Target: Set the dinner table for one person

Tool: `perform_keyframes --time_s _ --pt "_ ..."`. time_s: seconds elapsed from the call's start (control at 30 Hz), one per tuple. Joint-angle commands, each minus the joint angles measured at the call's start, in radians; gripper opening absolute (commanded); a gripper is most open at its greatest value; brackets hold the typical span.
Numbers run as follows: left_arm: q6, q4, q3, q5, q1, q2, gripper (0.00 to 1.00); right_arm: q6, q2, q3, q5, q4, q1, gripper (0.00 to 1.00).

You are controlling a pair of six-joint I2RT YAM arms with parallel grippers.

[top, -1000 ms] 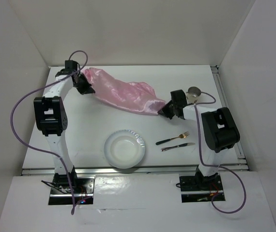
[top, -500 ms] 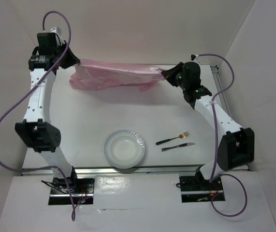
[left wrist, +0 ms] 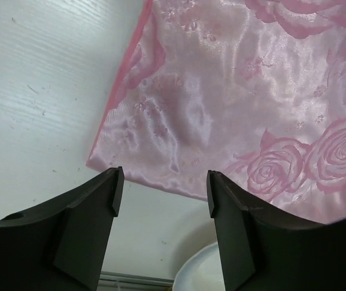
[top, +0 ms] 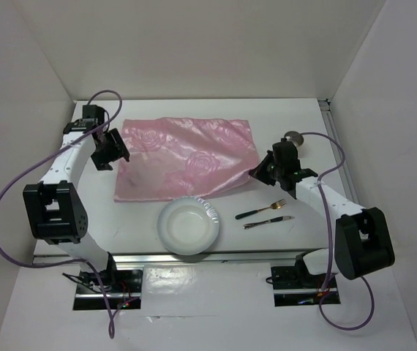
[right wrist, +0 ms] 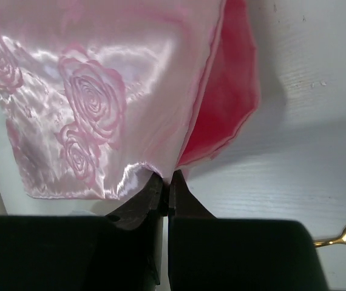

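Note:
A pink rose-patterned cloth (top: 186,155) lies spread over the middle of the white dinner table (top: 285,117). My left gripper (top: 113,155) hovers at the cloth's left edge, open and empty. In the left wrist view its jaws (left wrist: 164,188) stand wide apart over the cloth's near left corner (left wrist: 124,163), apart from it. My right gripper (top: 254,173) is shut on the cloth's near right corner. In the right wrist view the gripper (right wrist: 168,179) pinches the hem, and the corner (right wrist: 224,91) is folded over, showing its darker underside.
A white plate (top: 187,225) sits just in front of the cloth, its rim touching the near edge. A fork (top: 261,209) and a knife (top: 267,221) lie to its right. A small round grey object (top: 294,137) stands at the back right. Metal rails run along the table's edges.
The cloth, held stretched in the air at the back, has come down flat on the table. The left gripper has let go and opened. Both arms moved down and nearer.

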Motion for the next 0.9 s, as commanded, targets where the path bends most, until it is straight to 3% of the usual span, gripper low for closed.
perform_keyframes --time_s 0.0,0.1,0.3,0.5,0.87 --pt "-0.070 0.023 -0.051 -0.033 0.001 -0.060 0.73 -0.027 -0.028 0.027 0.000 0.027 0.001 0.00" --pt "-0.177 0.009 -0.154 -0.087 0.010 -0.074 0.65 -0.037 -0.017 0.036 -0.011 0.027 0.001 0.00" --pt "-0.309 0.047 -0.358 0.009 0.085 -0.166 0.67 -0.037 0.003 0.036 -0.040 0.036 0.001 0.00" --pt "-0.331 0.158 -0.445 0.064 0.150 -0.114 0.67 -0.037 0.012 0.046 -0.058 0.055 0.001 0.00" --pt "-0.340 0.238 -0.427 0.074 0.150 -0.007 0.70 -0.027 0.021 0.046 -0.059 0.055 0.001 0.00"
